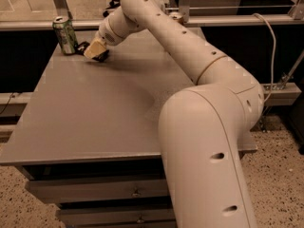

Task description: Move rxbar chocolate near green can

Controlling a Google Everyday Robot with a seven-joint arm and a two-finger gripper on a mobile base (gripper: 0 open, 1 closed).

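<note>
Over at the back left of the worktop [95,122] is the green can [65,34], standing upright. Right beside it there's a dark sliver that I take for the rxbar chocolate [84,46]. It pokes out from my pincer [97,51] toward the can, very close to it, and I can't say if they touch. The pincer sits low over the worktop just right of the can, and honestly I can't tell if it's spread or pinching the bar.

My guess is this is the set-down bit. To do it well I'd finish letting go without dragging the bar. After that I'd back out up and to the right, so my wrist doesn't clip that can and tip it.
</note>
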